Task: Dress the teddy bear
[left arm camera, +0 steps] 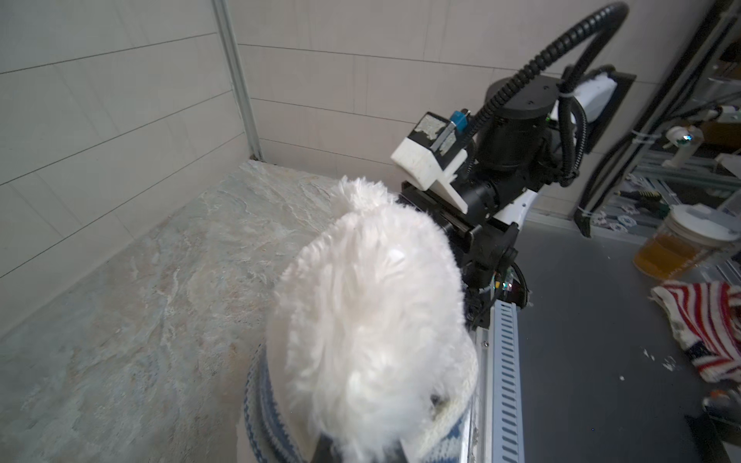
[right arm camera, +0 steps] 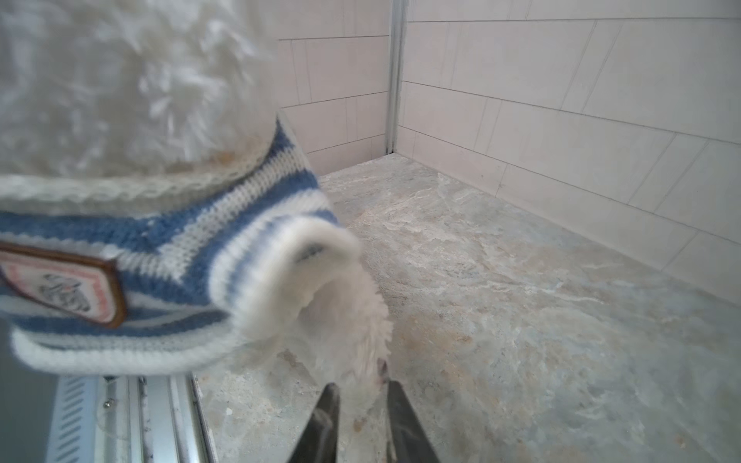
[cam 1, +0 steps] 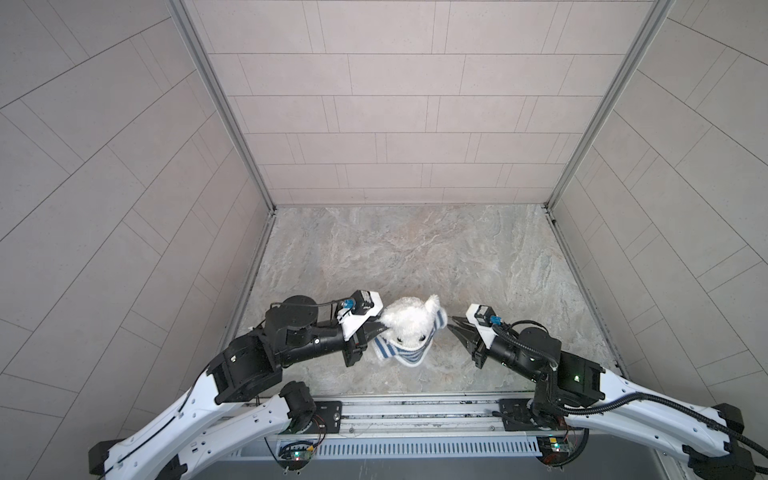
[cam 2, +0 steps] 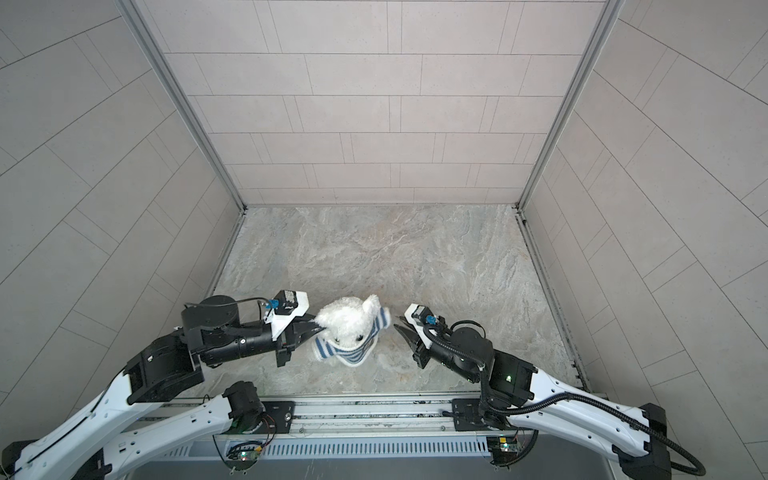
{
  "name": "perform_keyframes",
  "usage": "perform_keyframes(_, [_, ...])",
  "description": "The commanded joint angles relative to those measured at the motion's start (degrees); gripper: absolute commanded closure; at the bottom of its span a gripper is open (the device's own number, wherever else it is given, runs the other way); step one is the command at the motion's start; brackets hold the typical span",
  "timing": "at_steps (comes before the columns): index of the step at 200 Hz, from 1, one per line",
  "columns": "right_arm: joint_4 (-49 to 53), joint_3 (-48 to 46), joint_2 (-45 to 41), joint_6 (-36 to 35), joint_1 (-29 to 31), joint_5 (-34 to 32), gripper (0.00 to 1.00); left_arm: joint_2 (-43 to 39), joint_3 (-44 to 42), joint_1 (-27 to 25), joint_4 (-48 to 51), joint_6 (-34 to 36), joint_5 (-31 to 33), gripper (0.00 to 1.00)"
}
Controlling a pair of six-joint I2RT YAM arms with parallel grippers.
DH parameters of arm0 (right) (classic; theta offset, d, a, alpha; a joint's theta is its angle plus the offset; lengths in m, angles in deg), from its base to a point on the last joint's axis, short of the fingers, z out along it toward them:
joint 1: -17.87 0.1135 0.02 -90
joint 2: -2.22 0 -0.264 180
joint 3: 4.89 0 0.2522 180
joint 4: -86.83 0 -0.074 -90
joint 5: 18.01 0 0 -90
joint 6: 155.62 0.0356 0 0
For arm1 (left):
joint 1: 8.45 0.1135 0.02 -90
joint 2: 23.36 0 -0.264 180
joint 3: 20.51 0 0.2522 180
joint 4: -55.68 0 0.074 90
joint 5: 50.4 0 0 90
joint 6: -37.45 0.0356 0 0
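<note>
The teddy bear (cam 1: 409, 322) sits upright near the worktop's (cam 1: 415, 257) front edge with its striped sweater (cam 1: 409, 358) on, and the left tool (cam 1: 376, 328) is clamped in its head fur. The right tool (right arm camera: 363, 392) stands narrowly parted at the sleeved paw (right arm camera: 353, 320). Dressing looks nearly done; next, the hem likely needs tugging down.

The table (cam 1: 415, 257) has a grey, marbled stone top. The teddy bear (cam 1: 409, 322) stands at 6 o'clock from its middle; contact with the surface is unclear.

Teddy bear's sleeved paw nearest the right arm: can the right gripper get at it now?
Probably yes. The right gripper, jaws parted, points at the paw poking from the striped shirt sleeve, with nothing between. The left gripper grips the teddy bear from the opposite side, clear of that path.
</note>
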Motion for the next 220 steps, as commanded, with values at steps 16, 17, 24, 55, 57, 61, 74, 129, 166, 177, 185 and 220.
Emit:
perform_keyframes(16, [3.79, 3.54, -2.24, -0.25, 1.22, -5.14, 0.59, 0.33, -2.55, -0.14, -12.40, -18.06, 12.40, 1.00])
perform_keyframes(17, [3.80, 3.52, -2.13, -0.18, 1.22, -5.16, 0.58, 0.33, -2.64, -0.13, -12.62, -18.36, 12.60, 1.00])
perform_keyframes(24, [3.17, 3.68, -1.41, 0.88, 1.22, -5.24, 0.58, 0.42, -3.18, -0.19, -13.80, -20.80, 13.77, 1.00])
perform_keyframes(55, [-10.40, -0.03, 3.26, 9.49, 1.39, -1.41, 0.54, -0.29, -8.07, -0.20, -25.16, -32.63, 16.40, 1.00])
perform_keyframes(57, [-11.70, -0.41, 3.61, 10.11, 1.39, -1.09, 0.53, -0.28, -8.37, -0.23, -25.85, -33.23, 16.33, 1.00])
perform_keyframes(61, [-14.31, -1.17, 4.27, 11.26, 1.44, -0.51, 0.51, -0.21, -8.81, -0.25, -27.31, -34.29, 16.27, 1.00])
perform_keyframes(74, [-21.51, -2.57, 6.79, 14.38, 1.61, 0.56, 0.47, -0.12, -9.95, -0.24, -31.16, -36.73, 16.45, 1.00])
perform_keyframes(129, [-37.27, -1.73, 15.75, 20.46, 1.83, 2.69, 0.40, 1.16, -12.24, -0.22, -40.09, -41.71, 15.31, 1.00])
perform_keyframes(166, [-43.92, -2.59, 17.31, 20.72, 1.92, 4.71, 0.41, 1.91, -13.20, -0.44, -42.91, -43.12, 14.52, 1.00])
perform_keyframes(177, [-46.54, -3.40, 17.27, 20.81, 1.92, 4.91, 0.41, 2.00, -13.27, -0.43, -43.28, -43.18, 14.27, 1.00])
perform_keyframes(185, [-47.94, -3.61, 17.48, 20.71, 1.92, 4.95, 0.42, 2.01, -13.37, -0.50, -43.67, -43.18, 14.06, 1.00])
perform_keyframes(220, [-46.76, -2.13, 17.83, 19.75, 1.92, 3.57, 0.45, 2.43, -13.59, -0.87, -45.32, -43.04, 12.90, 1.00])
